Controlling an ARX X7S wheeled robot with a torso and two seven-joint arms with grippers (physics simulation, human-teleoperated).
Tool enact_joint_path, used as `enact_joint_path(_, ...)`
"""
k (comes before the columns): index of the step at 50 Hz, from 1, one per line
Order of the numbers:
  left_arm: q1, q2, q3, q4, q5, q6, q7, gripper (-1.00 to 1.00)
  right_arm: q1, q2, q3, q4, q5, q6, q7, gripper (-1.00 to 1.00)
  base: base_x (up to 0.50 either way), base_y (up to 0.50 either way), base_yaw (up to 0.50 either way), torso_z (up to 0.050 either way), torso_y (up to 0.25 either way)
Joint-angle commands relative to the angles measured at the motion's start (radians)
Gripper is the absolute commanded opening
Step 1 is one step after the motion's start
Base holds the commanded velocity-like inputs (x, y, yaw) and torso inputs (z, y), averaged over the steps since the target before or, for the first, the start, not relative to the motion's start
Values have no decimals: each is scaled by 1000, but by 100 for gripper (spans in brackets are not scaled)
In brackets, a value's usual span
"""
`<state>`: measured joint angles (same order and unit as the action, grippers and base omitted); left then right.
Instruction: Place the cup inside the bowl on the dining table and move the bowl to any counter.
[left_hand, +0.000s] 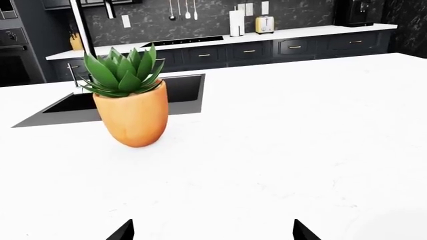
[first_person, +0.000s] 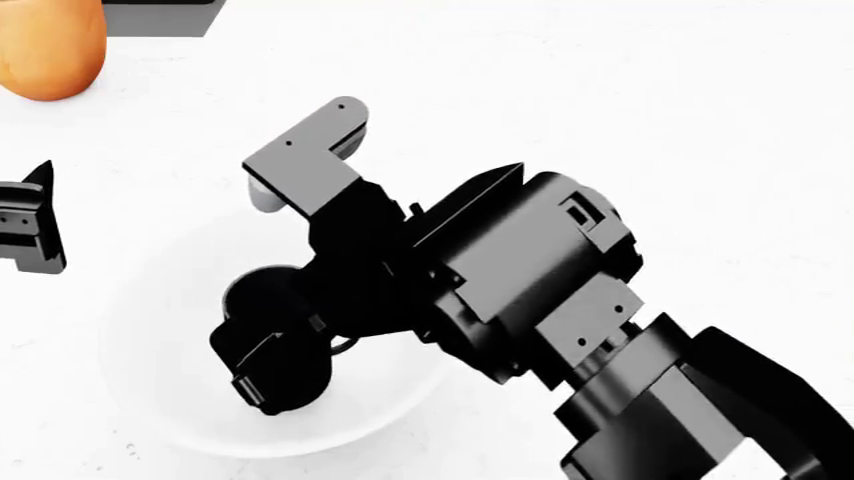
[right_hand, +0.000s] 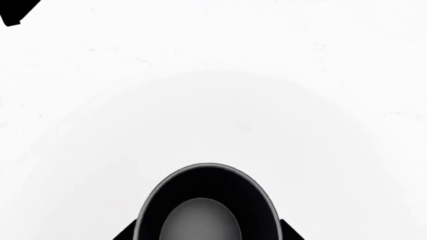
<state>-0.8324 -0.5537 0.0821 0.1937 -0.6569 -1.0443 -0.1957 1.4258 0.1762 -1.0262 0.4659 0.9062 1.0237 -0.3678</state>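
Observation:
The black cup (first_person: 256, 298) sits between the fingers of my right gripper (first_person: 287, 355), inside the rim of the wide white bowl (first_person: 160, 400). In the right wrist view the cup's open mouth (right_hand: 207, 210) fills the gap between the two fingertips, with the bowl's inside (right_hand: 220, 115) below and beyond it. I cannot tell whether the cup touches the bowl's bottom. My left gripper (first_person: 27, 215) hovers left of the bowl, apart from it. It is open and empty in the left wrist view (left_hand: 213, 232).
The bowl stands on a white top with faint grey veins (left_hand: 300, 140). An orange pot with a green plant (left_hand: 131, 112) and an inset dark sink (left_hand: 180, 92) are farther along it. A back counter (left_hand: 320, 31) runs under a black marbled wall.

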Motion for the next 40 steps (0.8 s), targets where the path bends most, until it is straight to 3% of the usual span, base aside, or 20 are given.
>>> enact_joint_path(1, 4, -1, 0, -2, -1, 5, 0, 100, 4, -8, -8, 15, -26, -13, -7, 100, 0, 0, 0, 0, 0)
enact_joint_path(31, -5, 3, 12, -8, -3, 6, -6, 100, 101, 98, 145, -138, 69, 44, 109, 100, 0, 0, 0, 0, 0)
enact_joint_path(40, 2, 1, 6, -9, -5, 11, -9, 100, 62, 206, 259, -221, 120, 69, 273, 100, 0, 0, 0, 0, 0)
